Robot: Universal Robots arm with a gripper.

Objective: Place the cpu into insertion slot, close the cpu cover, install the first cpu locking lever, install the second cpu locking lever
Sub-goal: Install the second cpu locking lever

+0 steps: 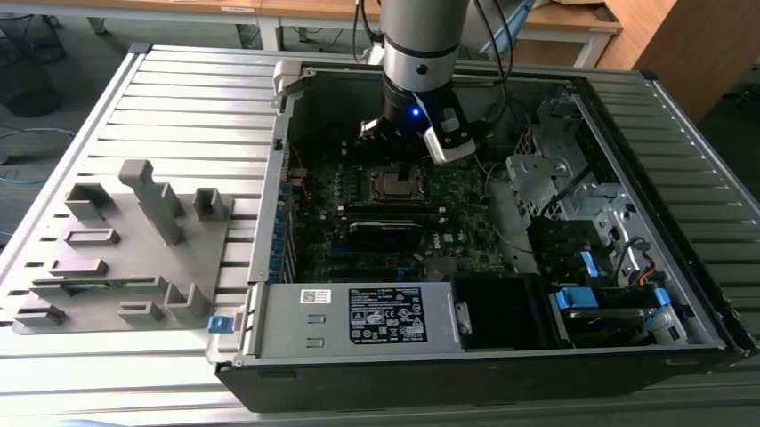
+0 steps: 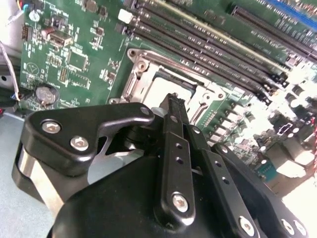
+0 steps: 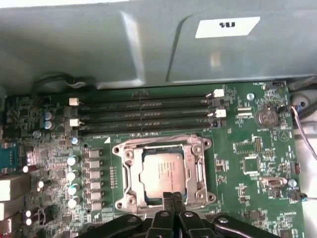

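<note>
The jaws are clenched together with nothing between them: in both wrist views the two black fingers (image 3: 169, 204) meet at their tips. The gripper (image 2: 173, 99) hangs just over the insertion slot (image 3: 163, 171), between the memory slots (image 3: 143, 113) on both sides of it.

The cpu (image 3: 162, 170) already lies inside the insertion slot, flat, with its dull silver top upward. The cpu cover (image 3: 198, 168) is down around it as a thin metal frame, and the chip shows through its square window. There is faint print on the cpu top, but it is too small to read. I cannot tell whether the locking levers are fastened.

The memory slots are long, black and narrow, and they run beside the insertion slot on the green motherboard (image 3: 257, 173). A round coin battery (image 3: 266, 116) sits on the board, further from the slot, past the end of the memory slots. On the grey wall of the computer case (image 3: 99, 44), beyond the memory slots, there is a small white sticker (image 3: 228, 27) with a short dark mark that cannot be read for sure.

In the exterior view the arm (image 1: 422, 53) comes down into the open case, above the slot. The grey power supply box (image 1: 344, 322) stands near the front of the case, well apart from the slot, and it bears a black label (image 1: 386, 316) and a small white label; their text is too small to read. A grey fixture (image 1: 119, 258) with blocks lies outside the case, on the slatted table (image 1: 178, 98).
</note>
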